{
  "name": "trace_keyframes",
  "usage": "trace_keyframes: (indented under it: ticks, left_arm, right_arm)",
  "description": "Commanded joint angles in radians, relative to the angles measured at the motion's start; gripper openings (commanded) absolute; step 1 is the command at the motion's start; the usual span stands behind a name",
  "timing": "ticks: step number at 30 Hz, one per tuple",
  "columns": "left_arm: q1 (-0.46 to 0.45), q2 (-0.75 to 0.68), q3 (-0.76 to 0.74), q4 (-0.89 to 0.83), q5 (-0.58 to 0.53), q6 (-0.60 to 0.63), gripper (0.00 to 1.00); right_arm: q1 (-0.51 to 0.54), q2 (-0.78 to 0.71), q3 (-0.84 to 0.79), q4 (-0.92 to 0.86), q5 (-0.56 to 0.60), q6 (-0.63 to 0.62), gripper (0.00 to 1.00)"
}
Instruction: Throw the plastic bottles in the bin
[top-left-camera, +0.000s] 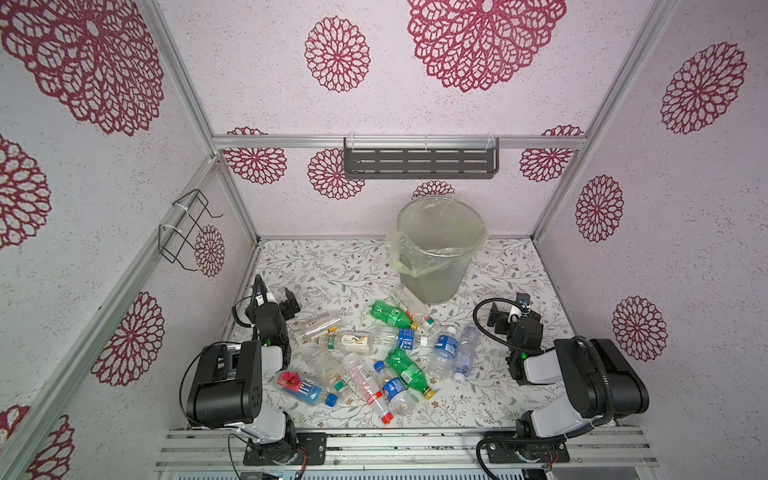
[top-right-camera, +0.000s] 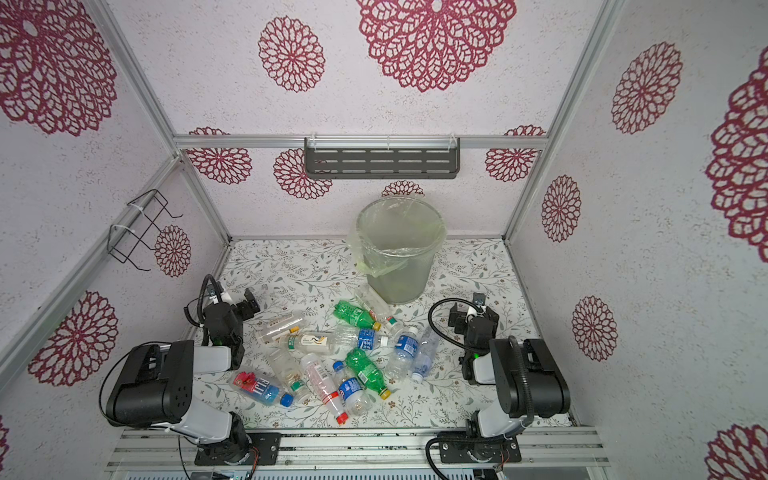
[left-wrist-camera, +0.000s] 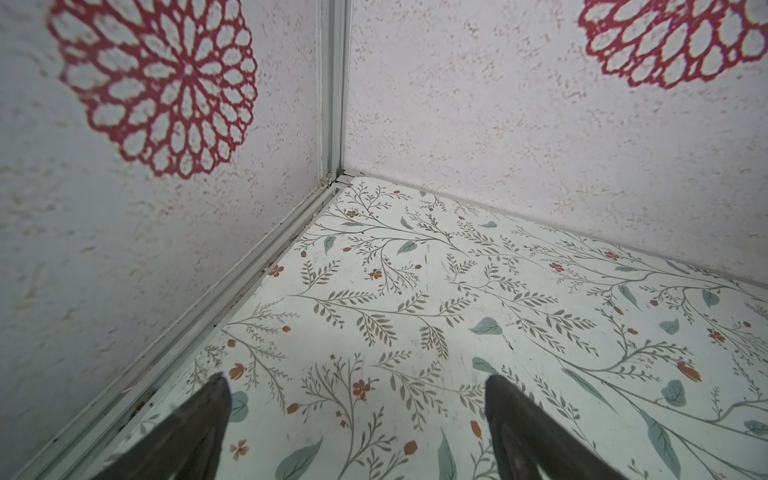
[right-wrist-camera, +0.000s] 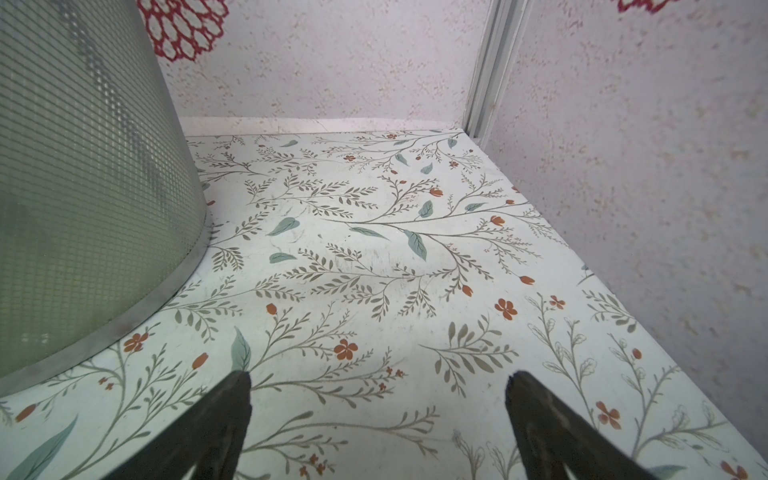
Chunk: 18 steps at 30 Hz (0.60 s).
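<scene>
Several plastic bottles (top-left-camera: 405, 338) (top-right-camera: 365, 338) lie in a loose pile on the front middle of the floral table, mostly clear, with two green ones (top-left-camera: 392, 314) (top-left-camera: 409, 372). Behind them the bin (top-left-camera: 436, 257) (top-right-camera: 395, 257) stands upright, a grey mesh basket lined with a yellowish bag. A clear bottle lies against its base. My left gripper (top-left-camera: 292, 304) (top-right-camera: 249, 305) (left-wrist-camera: 356, 377) is open and empty, left of the pile near the side wall. Open and empty too, my right gripper (top-left-camera: 513, 309) (top-right-camera: 473, 311) (right-wrist-camera: 378, 374) hangs right of the pile, with the bin's wall (right-wrist-camera: 83, 166) beside it.
A dark slotted shelf (top-left-camera: 419, 162) hangs on the back wall above the bin. A black wire rack (top-left-camera: 187, 228) is fixed to the left wall. Patterned walls close in three sides. Bare floral tabletop (top-left-camera: 324, 266) lies left of the bin and also right of it (right-wrist-camera: 374, 249).
</scene>
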Motion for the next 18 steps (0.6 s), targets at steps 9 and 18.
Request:
trace_keyframes:
  ticks: [9,18]
  left_arm:
    - [-0.014,0.001,-0.014,0.042,-0.029,0.024,0.97]
    - [-0.015,0.002,-0.019,0.054,-0.067,0.015,0.97]
  right_arm:
    - [-0.001,-0.023,-0.007,0.081,0.045,0.005,0.99]
    - [0.0,-0.02,0.011,0.047,0.078,0.016,0.99]
